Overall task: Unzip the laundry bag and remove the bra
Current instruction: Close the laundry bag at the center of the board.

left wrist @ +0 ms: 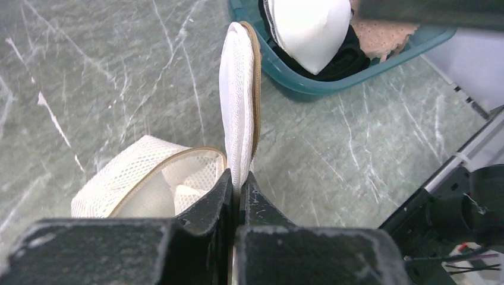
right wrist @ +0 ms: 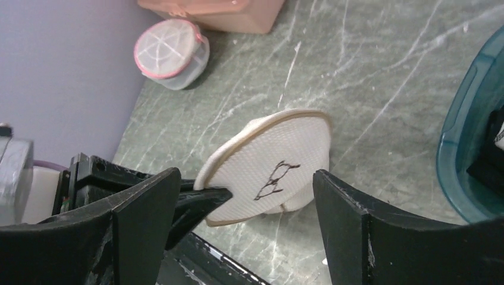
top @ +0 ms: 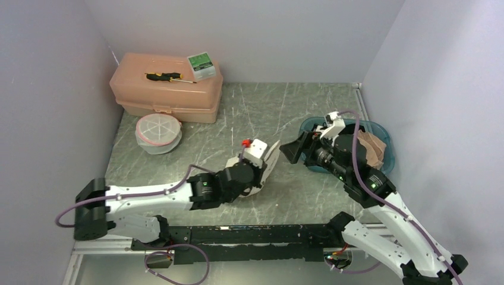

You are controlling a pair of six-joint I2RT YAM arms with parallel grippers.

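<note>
At the back left of the desk (top: pixel 249 113) sits a pink box (top: pixel 166 89). A screwdriver (top: pixel 168 76) and a small green and white pack (top: pixel 201 66) lie on its lid. Just in front of it is a round tub (top: pixel 157 133) with a red ring on its lid. You cannot see what is inside the box or the tub.

The white net laundry bag (left wrist: pixel 241 101) is in the middle of the desk, open like a shell. One half lies on the desk and the other half stands up. The left fingers (left wrist: pixel 214 202) are squeezed tight on the edge of the standing half. The right fingers (right wrist: pixel 142 202) are spread wide with nothing in them. They face the bag from close by.

A blue-green bin (left wrist: pixel 309 86) stands at the right, just behind the bag. The bra (left wrist: pixel 309 29) lies in it. Its white cup sits on a black thing (left wrist: pixel 350 59), next to a pinkish cloth (left wrist: pixel 386 35). The rest of the bra is cut off. From above, the right arm (top: pixel 356 178) hides much of the bin.
</note>
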